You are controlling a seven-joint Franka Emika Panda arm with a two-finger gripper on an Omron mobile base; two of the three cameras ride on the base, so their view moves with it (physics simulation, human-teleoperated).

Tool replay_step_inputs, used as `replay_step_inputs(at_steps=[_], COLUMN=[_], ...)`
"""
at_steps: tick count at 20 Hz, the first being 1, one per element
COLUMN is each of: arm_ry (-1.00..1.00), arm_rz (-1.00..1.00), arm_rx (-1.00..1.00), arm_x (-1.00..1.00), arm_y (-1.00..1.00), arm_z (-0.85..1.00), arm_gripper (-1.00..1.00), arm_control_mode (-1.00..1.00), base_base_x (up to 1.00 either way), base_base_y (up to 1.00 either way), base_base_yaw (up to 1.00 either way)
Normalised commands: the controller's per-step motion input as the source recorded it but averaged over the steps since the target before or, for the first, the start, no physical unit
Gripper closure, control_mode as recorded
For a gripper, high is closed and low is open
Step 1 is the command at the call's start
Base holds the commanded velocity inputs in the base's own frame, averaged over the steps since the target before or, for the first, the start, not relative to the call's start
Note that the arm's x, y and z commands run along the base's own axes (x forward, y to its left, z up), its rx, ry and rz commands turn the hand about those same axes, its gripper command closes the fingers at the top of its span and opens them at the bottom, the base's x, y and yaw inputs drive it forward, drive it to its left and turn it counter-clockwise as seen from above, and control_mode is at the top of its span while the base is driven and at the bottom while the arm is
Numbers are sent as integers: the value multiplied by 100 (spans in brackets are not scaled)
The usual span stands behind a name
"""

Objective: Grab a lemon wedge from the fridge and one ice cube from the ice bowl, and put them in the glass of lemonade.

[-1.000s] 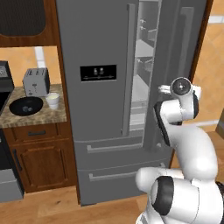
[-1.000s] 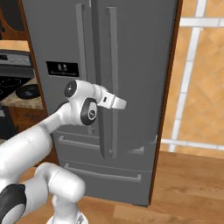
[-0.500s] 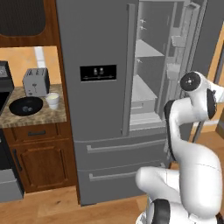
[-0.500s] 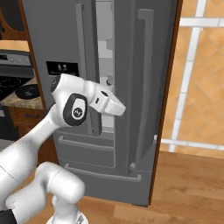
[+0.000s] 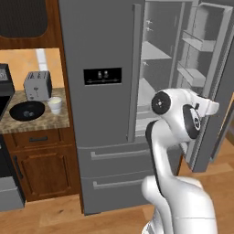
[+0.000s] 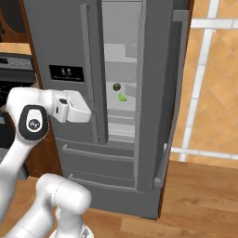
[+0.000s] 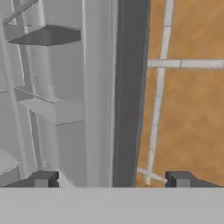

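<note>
Your lemon wedge [image 6: 122, 97] sits on a shelf inside the fridge [image 5: 105, 114], bright yellow-green, just beside a darker green round fruit [image 6: 116, 86] that lies a little above and behind it in the right base view. Both rest well ahead of the gripper [image 7: 113, 179] and off to its side, deep in the open compartment. The fridge's right-hand door [image 6: 162, 102] stands swung out; the left door with the black dispenser panel [image 5: 102, 76] is shut.

Your gripper stands wide — the two dark fingertips [image 7: 41, 179] sit far apart at the bottom of the hand view, with nothing between them. Straight ahead of them you see the dark edge of the open door, its inner shelves [image 7: 46, 36] to one side and the tiled wall [image 7: 188, 87] to the other.

Far off to the gripper's left, on the counter [image 5: 34, 123], the ice bowl [image 5: 27, 110] lies near the glass of lemonade [image 5: 55, 104], with the silver toaster [image 5: 37, 85] just behind them.
</note>
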Motion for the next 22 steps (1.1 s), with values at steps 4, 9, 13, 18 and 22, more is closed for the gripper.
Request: replay_step_inputs(at_steps=[4, 9, 13, 18, 22], arm_ry=[-6, 12, 7, 0, -2], arm_rz=[-25, -10, -9, -3, 0], arm_rx=[-8, 0, 12, 17, 19], arm_x=[100, 100, 87, 62, 29], arm_y=[37, -17, -83, -100, -100], arm_z=[0, -7, 0, 0, 0], arm_gripper=[-100, -100, -100, -100, -100], arm_control_mode=[-100, -100, -100, -100, -100], base_base_x=[0, 0, 0, 0, 0], base_base_y=[0, 0, 0, 0, 0], base_base_yaw=[0, 0, 0, 0, 0])
